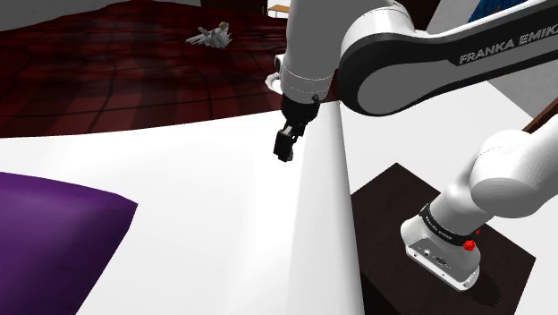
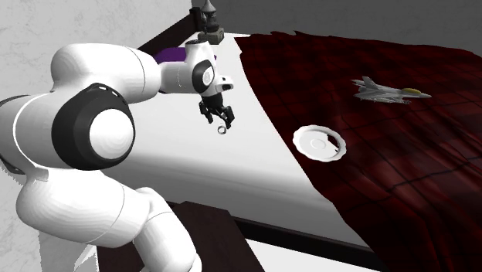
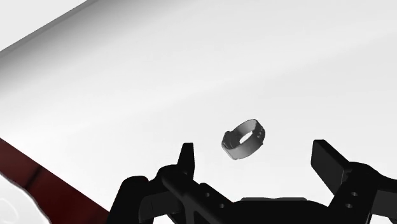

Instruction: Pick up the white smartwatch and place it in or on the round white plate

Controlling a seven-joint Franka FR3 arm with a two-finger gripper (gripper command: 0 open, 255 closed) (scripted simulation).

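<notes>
Black, blocky fingers (image 3: 186, 160) of the claw (image 3: 256, 162) rise nearest in the wrist view. The 2 stand wide apart, so the claw is released and grips nothing. Between them and farther along lies the pale grey, ring-shaped smartwatch (image 3: 242, 150), resting on the smooth white bed sheet (image 3: 191, 70) and touching neither finger.

From the shoulder view, the white Franka arm (image 1: 420, 63) climbs from its base on the dark brown box stand (image 1: 389, 192) at the lower right. It bends through a bulky elbow near the top edge, then drops its wrist steeply so that the claw (image 1: 284, 148) hangs over the sheet beside a long fold. A purple pillow (image 1: 54, 233) lies at that view's lower left.

In the second exterior view the arm stretches away from the camera, and the claw (image 2: 217, 117) points down with the smartwatch (image 2: 223, 129) just below its tips. The round white plate (image 2: 298, 140) with a scalloped rim sits well apart toward that view's right, on the dark red checked blanket (image 2: 402, 170). A small grey toy jet (image 2: 386, 91) lies farther off on the same blanket.
</notes>
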